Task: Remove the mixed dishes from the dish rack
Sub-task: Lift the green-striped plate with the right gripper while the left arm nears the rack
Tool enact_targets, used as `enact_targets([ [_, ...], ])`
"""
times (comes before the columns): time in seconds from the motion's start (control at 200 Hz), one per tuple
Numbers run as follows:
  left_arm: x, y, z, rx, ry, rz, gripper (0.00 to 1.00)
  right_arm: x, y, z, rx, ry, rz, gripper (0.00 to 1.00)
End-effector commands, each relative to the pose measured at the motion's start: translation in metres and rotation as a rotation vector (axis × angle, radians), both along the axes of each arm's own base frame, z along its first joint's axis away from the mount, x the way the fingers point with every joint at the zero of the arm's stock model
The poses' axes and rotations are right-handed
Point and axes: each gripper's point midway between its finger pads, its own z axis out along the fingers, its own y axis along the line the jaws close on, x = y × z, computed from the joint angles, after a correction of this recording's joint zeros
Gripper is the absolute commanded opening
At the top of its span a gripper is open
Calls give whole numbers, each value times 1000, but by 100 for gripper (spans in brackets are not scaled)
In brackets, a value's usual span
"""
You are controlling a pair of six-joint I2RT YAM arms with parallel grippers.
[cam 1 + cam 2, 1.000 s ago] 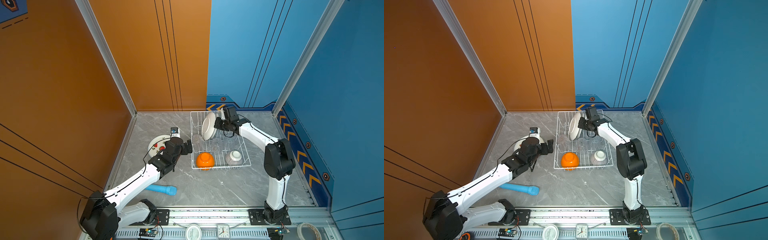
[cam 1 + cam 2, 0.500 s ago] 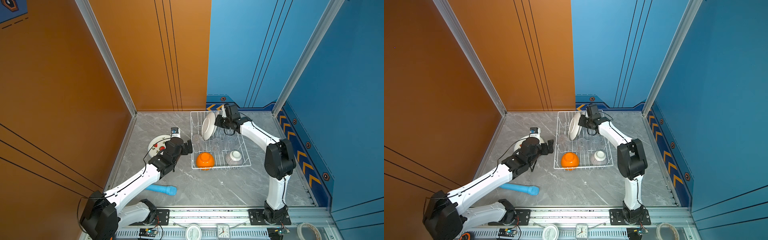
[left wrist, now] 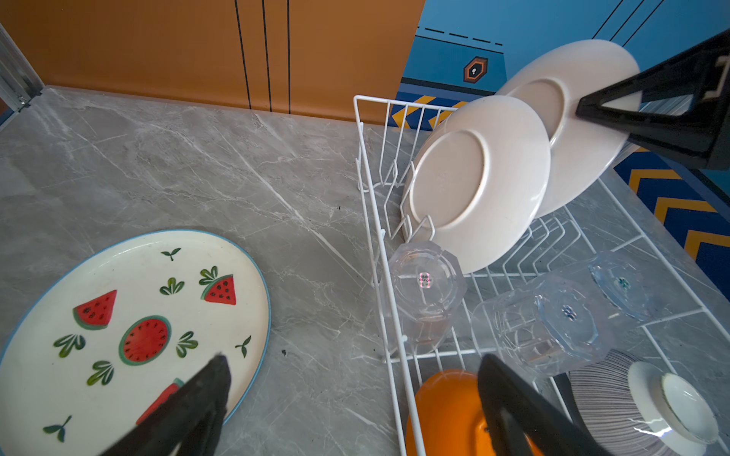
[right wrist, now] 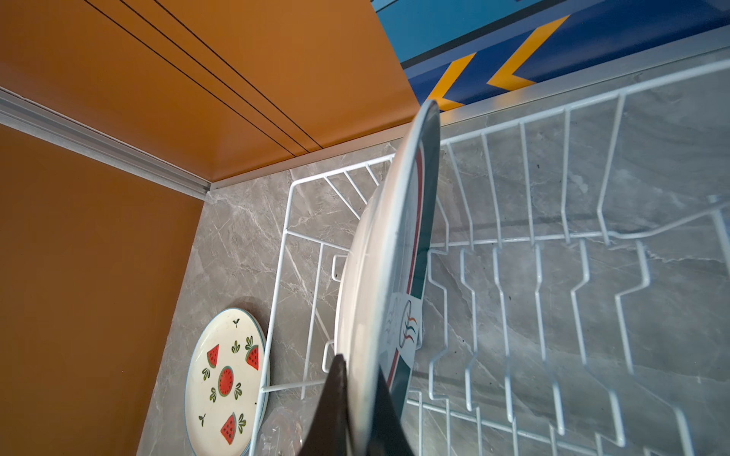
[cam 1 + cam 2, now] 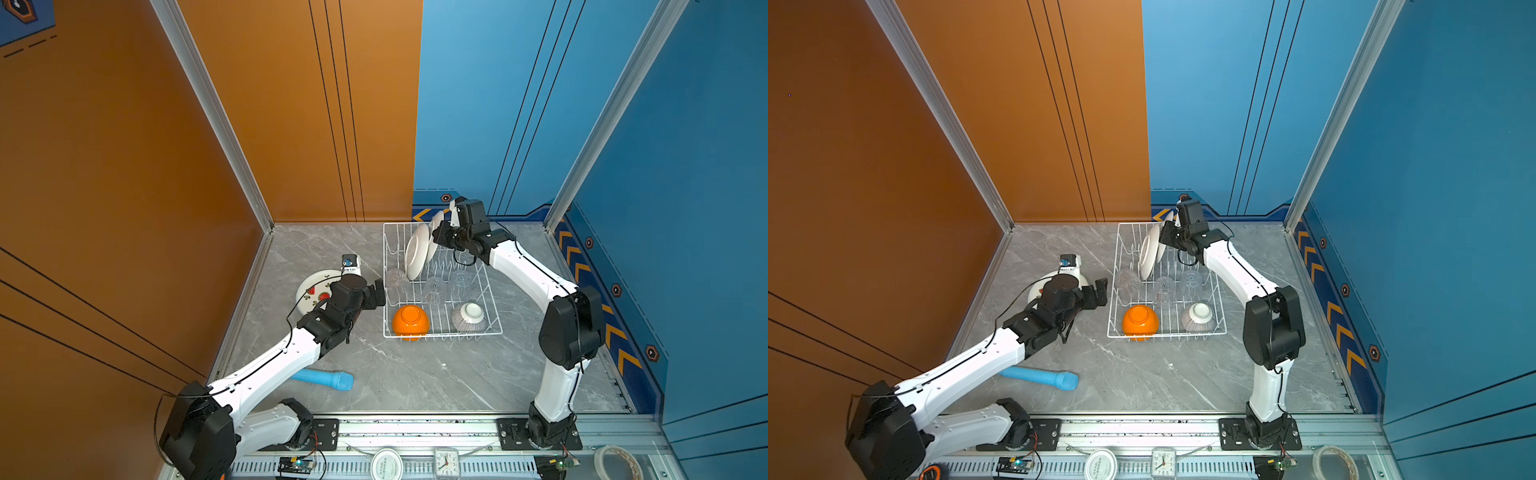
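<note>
Gripping one plate of two racked, right tool, left tool wide, three tumblers, two bowls.

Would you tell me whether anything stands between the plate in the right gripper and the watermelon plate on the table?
Yes. The other upright plate leans beside the held plate on that side, then comes the dish rack wall, with the open left gripper just outside it. Nothing visible blocks lifting straight up.

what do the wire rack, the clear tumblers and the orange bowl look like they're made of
White wire dish rack: thin metal rod, likely smooth white coating; bent, welded-looking wires.
Clear upside-down tumblers: glass or clear plastic; see-through, faceted.
Glossy orange bowl: glazed ceramic or plastic; shiny highlights, cannot tell which.
</note>
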Motion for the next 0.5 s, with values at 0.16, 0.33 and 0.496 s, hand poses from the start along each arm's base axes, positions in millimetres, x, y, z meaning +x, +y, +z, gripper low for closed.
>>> enact_targets([
  [0.16,5,-8,16,-10,-42,-16,98,-1,-39,48,-58,-82,-106,2],
  [0.33,7,-12,15,-3,-38,-29,98,-10,-43,61,-59,-95,-112,2],
  [0.496,4,-18,19,-2,-63,-57,98,-23,-45,71,-58,-98,-104,1],
])
